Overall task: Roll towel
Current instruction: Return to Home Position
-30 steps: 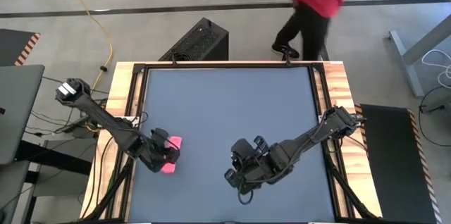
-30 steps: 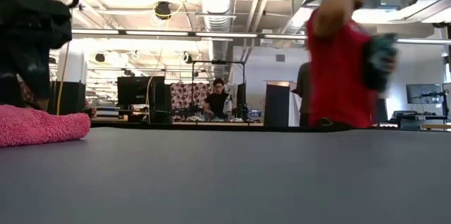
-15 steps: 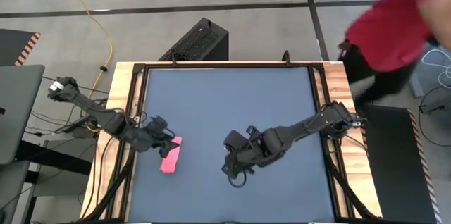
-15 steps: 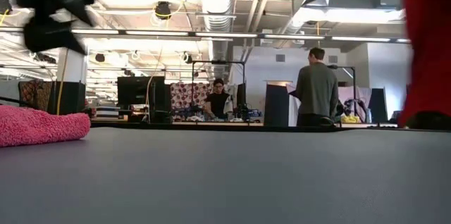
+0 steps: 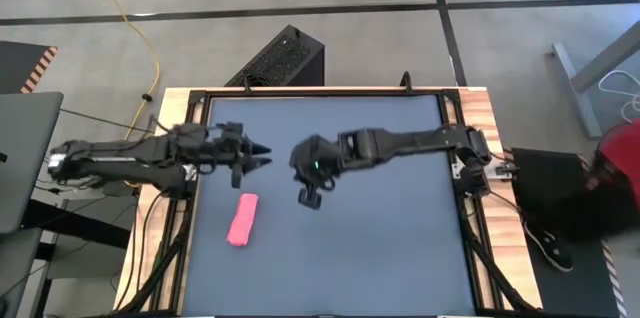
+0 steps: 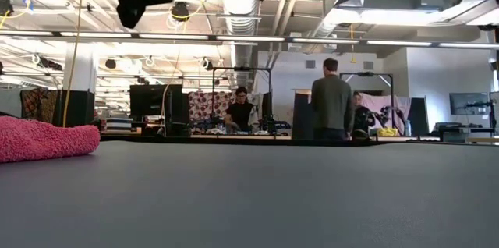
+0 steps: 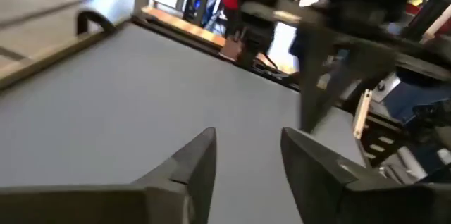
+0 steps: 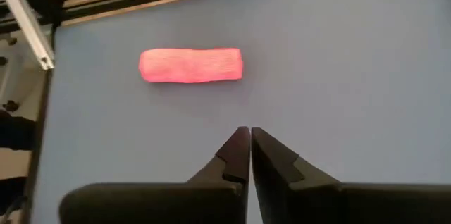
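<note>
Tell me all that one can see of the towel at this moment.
The towel is pink-red, soft and fuzzy, like microfiber. It is rolled into a short, even roll with rounded ends. It lies on its side on the grey table, on the robot's left part of it, a little aslant to the table's left edge. Only the table touches it. No tag shows.

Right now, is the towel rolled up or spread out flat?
Rolled up. The towel lies on the table as a short, even pink roll, with no flat part spread out.

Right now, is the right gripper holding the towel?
No: the right gripper is shut and empty; the rolled towel lies apart from it.
</note>
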Tool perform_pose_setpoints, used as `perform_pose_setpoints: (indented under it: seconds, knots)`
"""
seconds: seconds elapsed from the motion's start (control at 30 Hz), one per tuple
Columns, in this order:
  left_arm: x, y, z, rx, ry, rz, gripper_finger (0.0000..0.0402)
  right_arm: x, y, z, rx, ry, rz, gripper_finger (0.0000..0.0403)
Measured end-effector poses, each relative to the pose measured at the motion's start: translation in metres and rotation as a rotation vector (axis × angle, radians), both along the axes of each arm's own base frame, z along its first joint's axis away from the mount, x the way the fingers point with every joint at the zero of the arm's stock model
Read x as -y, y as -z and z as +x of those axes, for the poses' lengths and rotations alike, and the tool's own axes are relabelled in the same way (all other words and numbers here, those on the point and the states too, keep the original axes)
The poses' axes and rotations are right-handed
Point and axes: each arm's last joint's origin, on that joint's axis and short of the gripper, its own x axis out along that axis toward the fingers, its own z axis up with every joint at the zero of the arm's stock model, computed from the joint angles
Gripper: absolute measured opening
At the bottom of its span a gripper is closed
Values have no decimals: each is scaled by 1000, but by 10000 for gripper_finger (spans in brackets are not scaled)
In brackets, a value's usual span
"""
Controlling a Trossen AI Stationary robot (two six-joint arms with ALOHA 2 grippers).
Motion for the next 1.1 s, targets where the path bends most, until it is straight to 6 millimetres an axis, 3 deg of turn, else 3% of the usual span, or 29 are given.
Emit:
perform_pose_setpoints:
  seconds: [0.2, 0.37, 0.43, 0.53, 0.67, 0.83, 1.1]
  knots:
    - [-17, -15, -38, 85, -29, 95, 75, 48, 8, 3, 9, -75, 63, 15]
    - [-17, -19, -62, 111, -59, 137, 12, 71, 25, -4, 93, -119, 132, 22]
    - [-14, -19, -71, 112, -66, 148, 5, 75, 34, -12, 153, -129, 153, 31]
    - [-11, -19, -82, 120, -70, 155, 3, 78, 51, -37, 227, -86, 197, 35]
    - [-8, -16, -92, 155, -80, 160, 1, 73, 67, -86, 397, -11, 206, 23]
    - [-8, 3, -96, 165, -134, 120, 0, 59, 101, -144, 617, 107, 200, 15]
    - [-6, 33, -103, 226, -169, 63, 0, 35, 160, -211, 682, 183, 191, 17]
